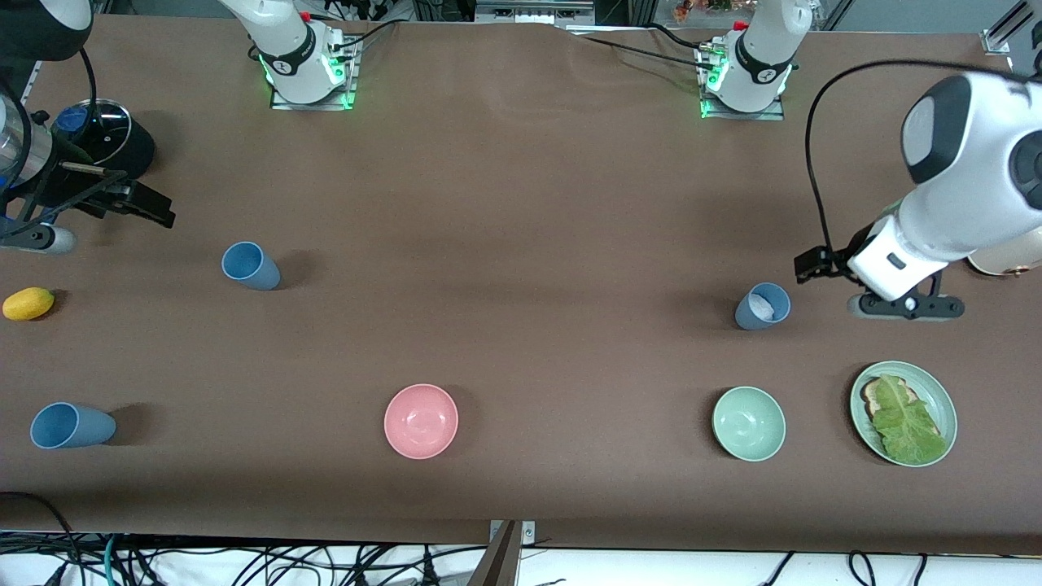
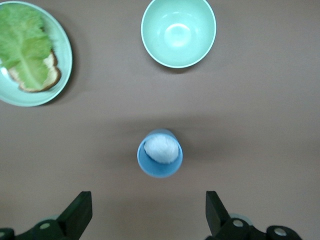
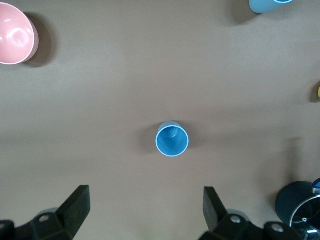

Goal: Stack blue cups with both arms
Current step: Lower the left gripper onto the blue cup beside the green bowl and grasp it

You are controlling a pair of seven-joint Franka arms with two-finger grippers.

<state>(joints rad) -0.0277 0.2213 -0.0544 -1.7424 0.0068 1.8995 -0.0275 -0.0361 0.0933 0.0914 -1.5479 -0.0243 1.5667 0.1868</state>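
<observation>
Table (image 1: 521, 179): brown cover, both arm bases bolted along the edge farthest from the front camera.
Left arm (image 1: 961, 195): big white elbow hanging over its own end of the table.
Left gripper (image 2: 149, 212): up in the air over bare table beside the paler cup, fingers spread wide, nothing between them.
Right gripper (image 3: 146, 210): up over its own end of the table beside a black domed gadget (image 1: 110, 138), fingers released and wide, empty.
Green plate (image 1: 904, 413): near the front camera at the left arm's end; a slice of bread with a lettuce leaf on top.
Pink bowl (image 1: 421, 421): mid-table, near the front camera, empty.
Pale green bowl (image 1: 749, 423): just beside the plate, empty.
Paler blue cup (image 1: 763, 306): upright, farther from the front camera than the green bowl; something whitish inside.
Sky-blue cup (image 1: 251, 266): upright on open table toward the right arm's end, empty, well apart from the paler one.
Third blue cup (image 1: 72, 426): nearer the front camera at the right arm's end.
Yellow fruit (image 1: 28, 303): lemon-like, between that cup and the right gripper.
</observation>
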